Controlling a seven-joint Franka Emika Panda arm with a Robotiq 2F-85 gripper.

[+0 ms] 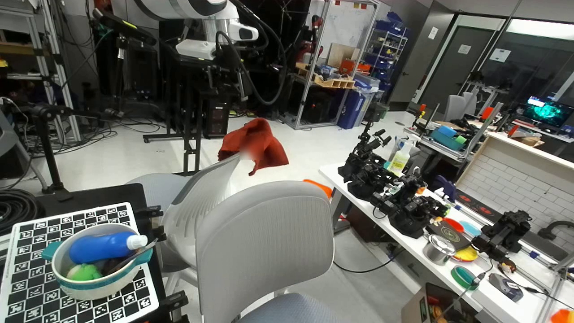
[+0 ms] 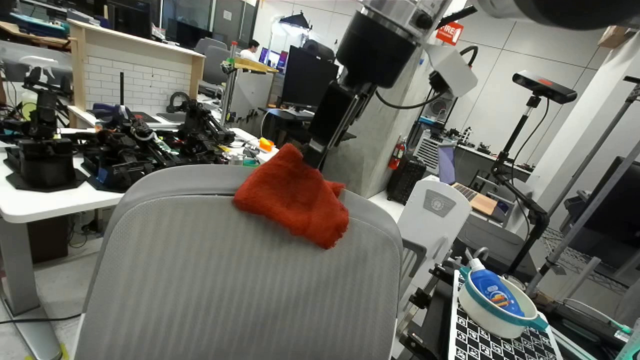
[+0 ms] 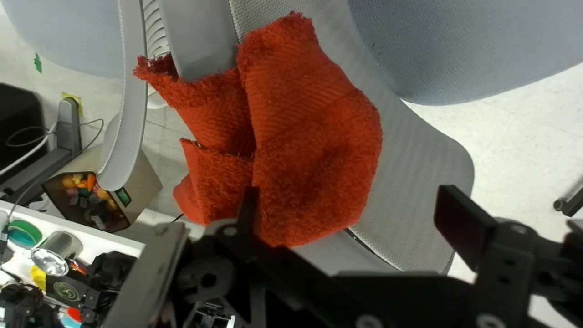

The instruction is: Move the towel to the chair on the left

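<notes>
The red towel (image 1: 258,146) is draped over the top edge of a grey chair's back (image 1: 199,215), the left of two chairs in this exterior view. In an exterior view the towel (image 2: 297,197) hangs down the near face of that chair's back (image 2: 240,280). My gripper (image 1: 228,89) is above the towel. In an exterior view its fingertips (image 2: 315,156) overlap the towel's top edge; contact cannot be told. In the wrist view the gripper (image 3: 349,196) is wide open, one finger over the towel (image 3: 314,159), the other past its edge, nothing between them.
Another grey chair (image 1: 264,242) stands close beside. A white table (image 1: 334,177) with several small black robot arms is to one side. A checkered board (image 1: 27,269) holds a pot (image 1: 89,291) with a blue bottle (image 1: 105,246). A camera stand (image 2: 525,125) rises behind.
</notes>
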